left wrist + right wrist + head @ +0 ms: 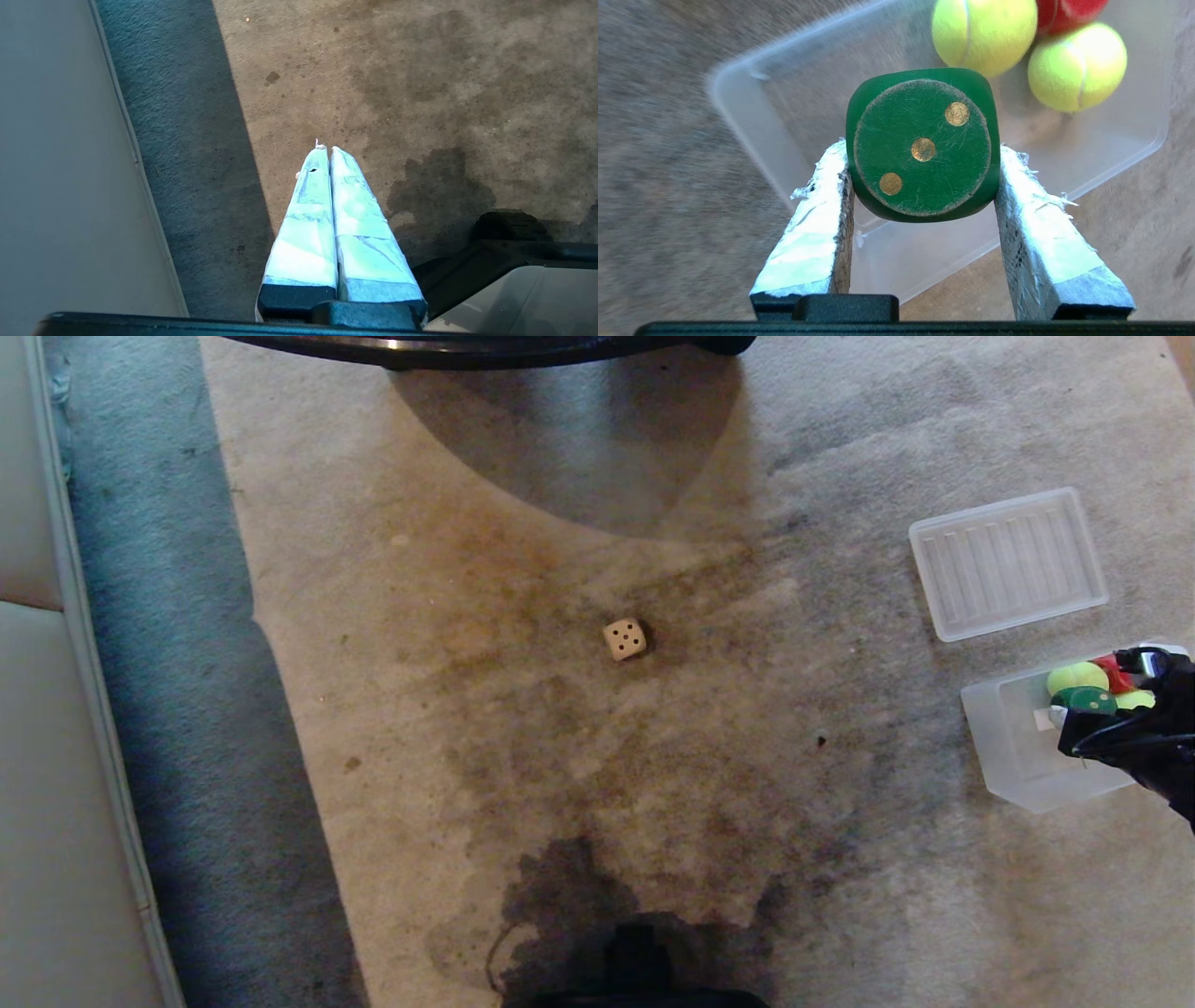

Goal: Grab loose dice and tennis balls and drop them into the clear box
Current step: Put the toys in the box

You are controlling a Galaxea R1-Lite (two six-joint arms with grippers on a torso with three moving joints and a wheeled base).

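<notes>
A dark green die (923, 144) with yellow pips is clamped between the taped fingers of my right gripper (923, 145), hanging above the clear box (794, 121). In the head view that gripper (1088, 707) and the green die (1089, 700) sit over the clear box (1013, 747) at the right edge. Two tennis balls (984, 33) (1077, 67) and a red die (1069, 11) lie inside the box. A beige die (625, 639) with dark pips rests alone mid-carpet. My left gripper (326, 149) is parked, shut and empty, over the carpet.
A flat ribbed clear lid (1008, 565) lies on the carpet just beyond the box. A dark round table edge (485, 347) spans the far side. A pale sofa (56, 728) runs along the left. My base (635, 971) shows at the near edge.
</notes>
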